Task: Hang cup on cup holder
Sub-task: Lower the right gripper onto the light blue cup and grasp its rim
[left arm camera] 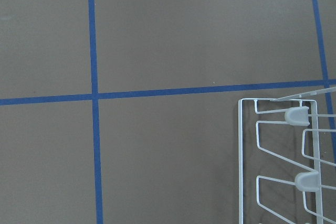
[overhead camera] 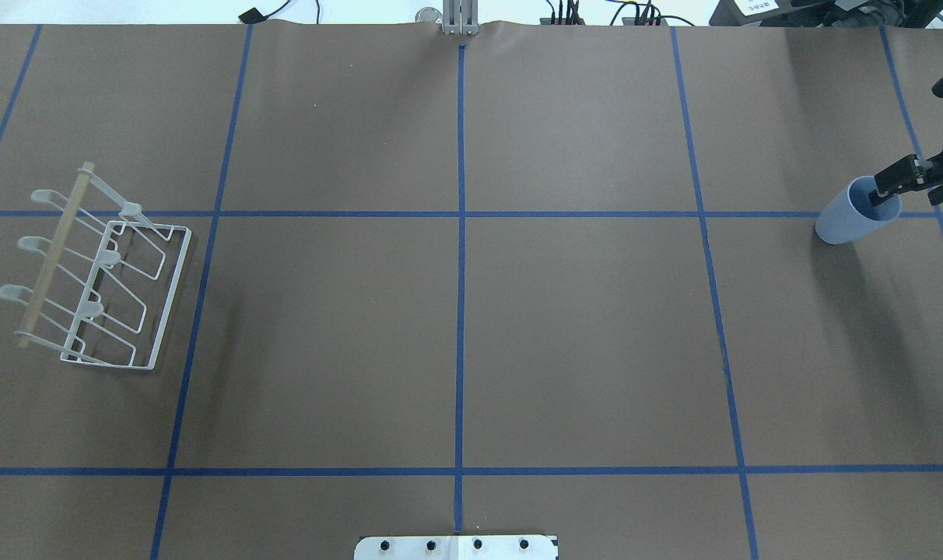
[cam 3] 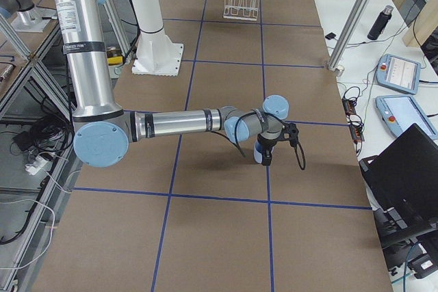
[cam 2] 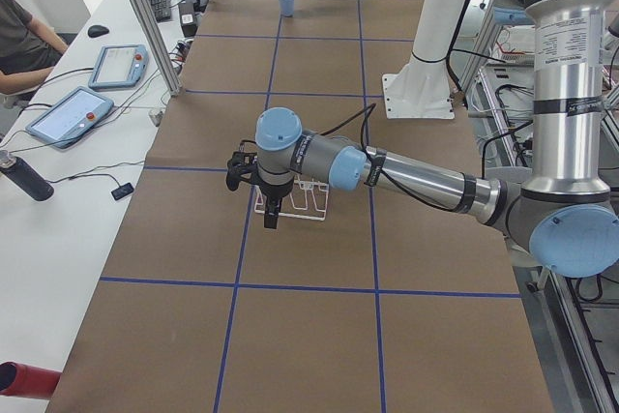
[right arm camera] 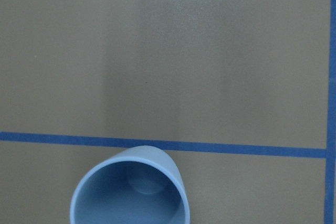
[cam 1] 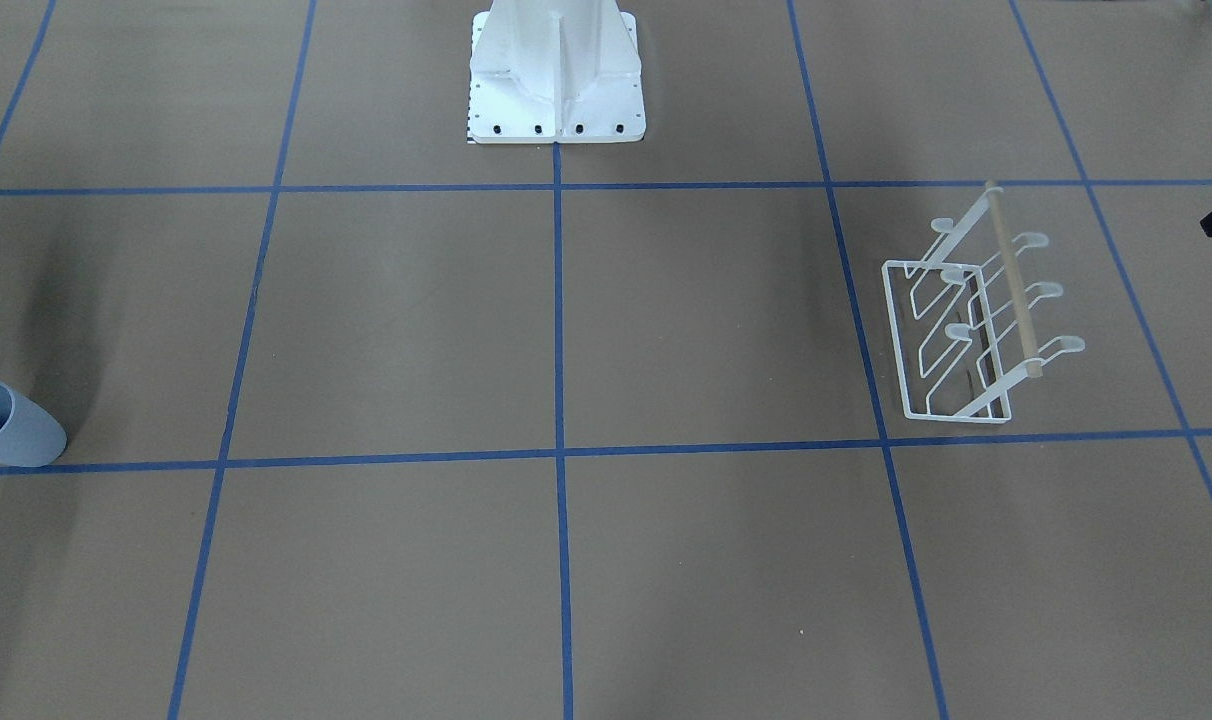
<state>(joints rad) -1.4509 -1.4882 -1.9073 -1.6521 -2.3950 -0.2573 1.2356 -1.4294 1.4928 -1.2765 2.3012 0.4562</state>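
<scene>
1. My right hand (overhead camera: 888, 190) is at the far right end of the surface (overhead camera: 580, 327), directly above the cup (overhead camera: 849, 225).
2. One black fingertip (overhead camera: 881, 194) of this hand sits at the cup's rim, over the mouth. The fingers are wide open and do not clamp the cup wall.
3. The cup is pale blue and stands upright on the surface, mouth up. My right wrist view looks straight into its interior. The cup stands just beside a blue tape line (overhead camera: 751, 214).
4. The cup holder (overhead camera: 110, 256) stands at the opposite, left end of the surface, well apart from the cup. It rests on its rectangular wire base (left arm camera: 240, 156). A wooden rod (overhead camera: 55, 253) runs along its top, and the prongs (overhead camera: 26, 243) angle outward on both sides of the rod.
5. My left hand (cam 2: 272, 212) hangs above the surface near the cup holder, on the side toward the left end, fingers pointing down. I cannot tell how far its fingers are spread.
6. My left wrist view shows one corner of the base and two prong tips at its lower right.
7. The cup is on the surface, not on a prong.
</scene>
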